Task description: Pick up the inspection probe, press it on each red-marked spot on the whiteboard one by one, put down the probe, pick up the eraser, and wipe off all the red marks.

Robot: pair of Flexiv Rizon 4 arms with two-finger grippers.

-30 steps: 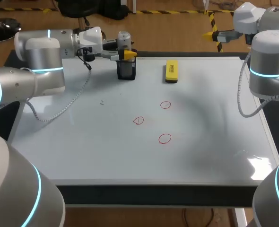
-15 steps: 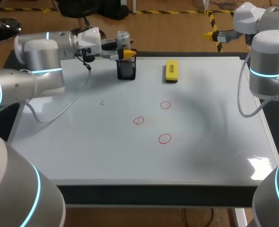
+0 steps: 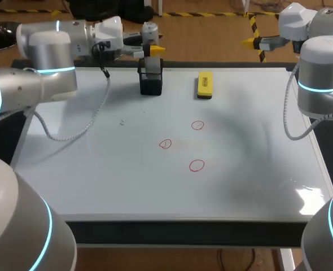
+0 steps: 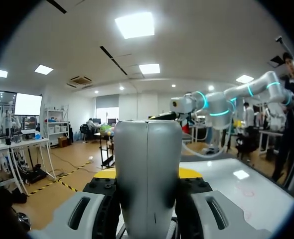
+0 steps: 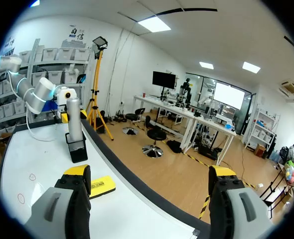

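The inspection probe [image 3: 149, 33], a grey cylinder, stands upright with my left gripper [image 3: 153, 51] shut on its middle. Its lower end is at the mouth of the black holder [image 3: 150, 82] at the whiteboard's [image 3: 257, 169] back edge. In the left wrist view the probe [image 4: 147, 169] fills the gap between the yellow-tipped fingers [image 4: 106, 174]. Three red circles [image 3: 197, 125], [image 3: 165, 144], [image 3: 196, 165] sit mid-board. The yellow eraser [image 3: 205, 84] lies right of the holder. My right gripper [image 3: 257, 41] hangs open beyond the back right corner; from its wrist view [image 5: 149, 177] the probe [image 5: 73, 119] and eraser [image 5: 101, 186] show.
The left arm's grey cable [image 3: 82, 127] droops over the board's left part. A small speck [image 3: 122, 121] lies left of the red circles. My right arm's upright link [image 3: 321, 79] stands over the board's right edge.
My left gripper has risen with the probe in it, drawing the probe up out of the black holder. The right arm has kept still.
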